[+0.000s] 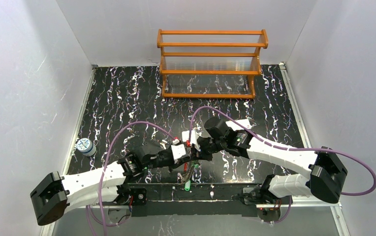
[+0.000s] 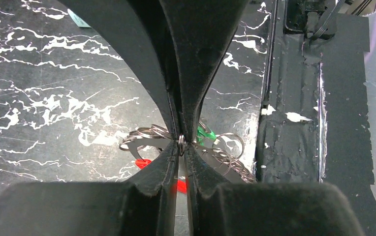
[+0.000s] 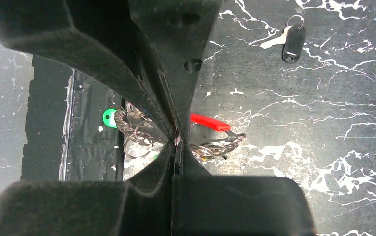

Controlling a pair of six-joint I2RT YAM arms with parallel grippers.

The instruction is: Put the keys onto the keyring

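The keyring is a tangle of metal split rings and thin chain (image 2: 228, 157) with red pieces (image 3: 209, 122), held up between both grippers over the table's near middle. My left gripper (image 2: 180, 143) pinches one small metal ring at its fingertips. My right gripper (image 3: 177, 140) is shut on another ring of the same bunch. In the top view both grippers meet tip to tip, left (image 1: 190, 156) and right (image 1: 197, 147). A green key (image 1: 187, 186) hangs at the chain's lower end; its head shows in the right wrist view (image 3: 109, 118).
A black-headed key (image 3: 290, 42) lies alone on the marble-patterned table. A wooden rack (image 1: 210, 64) stands at the back. A small white-and-blue cylinder (image 1: 84, 146) sits at the left edge. Black tape (image 2: 294, 147) covers the near edge by the arm bases.
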